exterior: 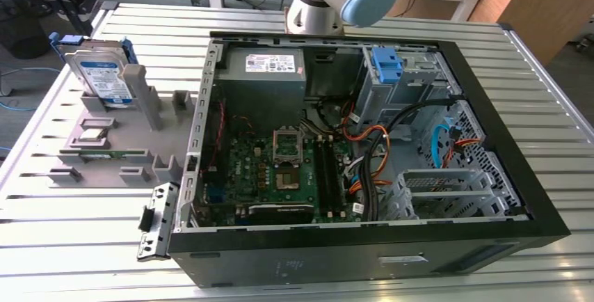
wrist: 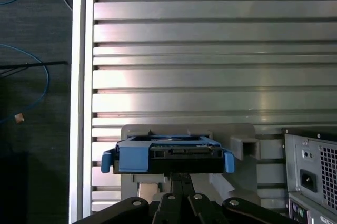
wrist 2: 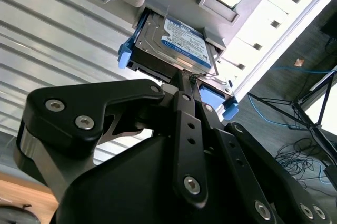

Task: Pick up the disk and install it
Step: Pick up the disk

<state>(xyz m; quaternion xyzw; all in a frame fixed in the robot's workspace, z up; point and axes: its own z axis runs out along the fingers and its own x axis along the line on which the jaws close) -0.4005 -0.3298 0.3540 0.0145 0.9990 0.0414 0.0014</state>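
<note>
The disk (exterior: 100, 72) is a silver hard drive with a white-and-blue label and blue plastic rails. It stands on edge in a slot of the grey holder (exterior: 111, 145) at the exterior view's left. Both wrist views look along my gripper at the disk's (wrist 2: 181, 39) near edge. My gripper (wrist 2: 187, 79) is shut with nothing between its fingers, and its tips sit just short of the disk's (wrist: 168, 158) edge, about mid-width between the two blue rails. The tips of my gripper (wrist: 181, 177) point at that edge.
An open black computer case (exterior: 371, 236) lies on the slatted metal table (exterior: 83, 246), at the exterior view's right of the holder. Its drive bay is empty. A processor chip (exterior: 93, 135) and a memory stick (exterior: 102, 153) rest on the holder.
</note>
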